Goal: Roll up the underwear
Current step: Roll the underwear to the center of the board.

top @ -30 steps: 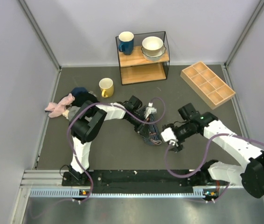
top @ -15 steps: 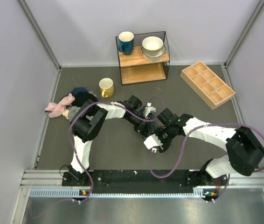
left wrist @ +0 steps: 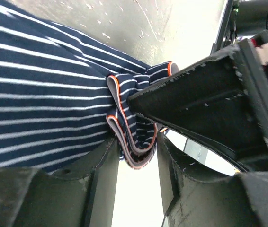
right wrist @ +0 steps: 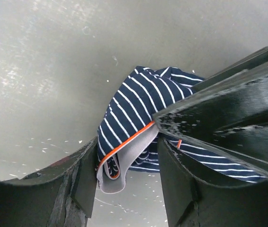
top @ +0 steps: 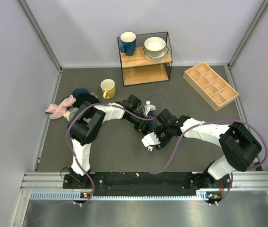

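Note:
The underwear (top: 156,122), navy with thin white stripes and an orange-edged grey waistband, lies bunched on the dark table mid-scene. My left gripper (top: 147,119) reaches it from the left. In the left wrist view the gripper (left wrist: 137,144) is partly open around a folded bit of waistband (left wrist: 133,153). My right gripper (top: 156,134) comes in from the near right. In the right wrist view its fingers (right wrist: 85,177) stand apart on both sides of a hanging fold of the underwear (right wrist: 124,118), which touches the left finger. The left gripper's dark finger (right wrist: 228,118) crosses just above.
A yellow mug (top: 108,88) stands behind the left arm. A pile of pink and dark cloths (top: 65,106) lies at the far left. A wire shelf (top: 146,59) with a blue mug (top: 128,43) and bowls (top: 155,47) is at the back. A wooden divided tray (top: 211,85) lies back right.
My right arm has moved down and a little left to the underwear, its fingers now around a fold of it. The left gripper has begun to open around the cloth.

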{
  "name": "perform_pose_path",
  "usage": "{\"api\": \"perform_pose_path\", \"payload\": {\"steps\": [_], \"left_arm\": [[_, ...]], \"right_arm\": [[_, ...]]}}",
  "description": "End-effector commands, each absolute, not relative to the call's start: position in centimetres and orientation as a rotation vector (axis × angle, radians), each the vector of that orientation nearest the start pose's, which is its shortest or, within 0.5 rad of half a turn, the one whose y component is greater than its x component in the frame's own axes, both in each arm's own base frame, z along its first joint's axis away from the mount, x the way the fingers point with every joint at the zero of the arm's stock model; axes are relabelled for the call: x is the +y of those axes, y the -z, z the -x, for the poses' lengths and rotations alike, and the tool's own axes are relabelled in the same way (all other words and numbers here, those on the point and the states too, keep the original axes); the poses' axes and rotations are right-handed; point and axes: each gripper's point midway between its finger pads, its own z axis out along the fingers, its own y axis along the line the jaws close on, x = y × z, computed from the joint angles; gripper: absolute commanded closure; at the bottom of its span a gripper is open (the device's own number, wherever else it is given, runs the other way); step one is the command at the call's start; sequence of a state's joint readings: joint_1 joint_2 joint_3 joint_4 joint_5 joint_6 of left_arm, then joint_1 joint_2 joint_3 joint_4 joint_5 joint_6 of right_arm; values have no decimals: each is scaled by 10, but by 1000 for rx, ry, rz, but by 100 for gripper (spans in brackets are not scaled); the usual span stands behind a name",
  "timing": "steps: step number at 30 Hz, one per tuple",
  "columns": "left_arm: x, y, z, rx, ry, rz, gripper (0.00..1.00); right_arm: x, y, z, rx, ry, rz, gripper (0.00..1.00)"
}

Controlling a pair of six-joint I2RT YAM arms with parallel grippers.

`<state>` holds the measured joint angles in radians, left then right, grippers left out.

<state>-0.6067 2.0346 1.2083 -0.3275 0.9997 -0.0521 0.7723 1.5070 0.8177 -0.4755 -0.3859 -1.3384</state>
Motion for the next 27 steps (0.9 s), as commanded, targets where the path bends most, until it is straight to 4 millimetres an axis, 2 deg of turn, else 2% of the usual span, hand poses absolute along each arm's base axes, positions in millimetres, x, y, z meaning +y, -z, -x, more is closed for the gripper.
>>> {"api": "perform_pose_path", "payload": {"steps": [1, 3, 4, 6, 7, 8, 9, 10, 11, 12, 14, 15, 16, 17, 18, 20, 21, 22, 27], "left_arm": [[-331, -80, -254, 2326, 1453, -985, 57], [-323, -82, -259, 2326, 1396, -949, 57], [-316, -93, -266, 2298, 1362, -927, 56], [-301, -88, -271, 2323, 1264, -874, 56], [-296, -98, -277, 2279, 1219, -855, 56], [-287, -100, -282, 2276, 1184, -811, 55], [-278, -92, -276, 2294, 1159, -781, 55], [-271, -107, -286, 2222, 1090, -749, 55], [-268, -110, -286, 2191, 1065, -733, 55], [-259, -99, -275, 2197, 1040, -722, 55], [-258, -135, -277, 1973, 1001, -736, 54], [-249, -120, -262, 1965, 987, -736, 54], [-246, -145, -259, 1840, 950, -734, 54], [-246, -160, -257, 1726, 929, -748, 54], [-240, -150, -245, 1699, 921, -758, 54], [-240, -183, -230, 1489, 899, -788, 53], [-237, -174, -220, 1478, 897, -798, 52], [-239, -186, -209, 1405, 900, -821, 52], [-251, -195, -177, 1240, 869, -938, 51]], "right_arm": [[249, -27, -213, 1225, -323, 2322, 52], [250, -28, -214, 1242, -332, 2312, 58], [251, -28, -213, 1247, -344, 2306, 59], [252, -30, -213, 1261, -361, 2291, 62], [252, -31, -214, 1270, -382, 2277, 63], [252, -32, -214, 1282, -393, 2269, 64], [253, -34, -214, 1289, -406, 2262, 64], [253, -34, -213, 1303, -436, 2251, 65], [253, -35, -213, 1313, -453, 2246, 65], [255, -36, -215, 1323, -472, 2242, 66], [254, -36, -207, 1359, -553, 2248, 67], [257, -40, -208, 1365, -576, 2246, 68], [254, -37, -198, 1397, -652, 2262, 68], [253, -36, -194, 1417, -691, 2271, 68], [256, -42, -195, 1413, -715, 2269, 69], [250, -40, -182, 1455, -801, 2308, 70], [252, -45, -185, 1459, -814, 2301, 70], [252, -46, -180, 1473, -854, 2301, 71], [244, -50, -168, 1622, -1006, 2294, 75]]}}
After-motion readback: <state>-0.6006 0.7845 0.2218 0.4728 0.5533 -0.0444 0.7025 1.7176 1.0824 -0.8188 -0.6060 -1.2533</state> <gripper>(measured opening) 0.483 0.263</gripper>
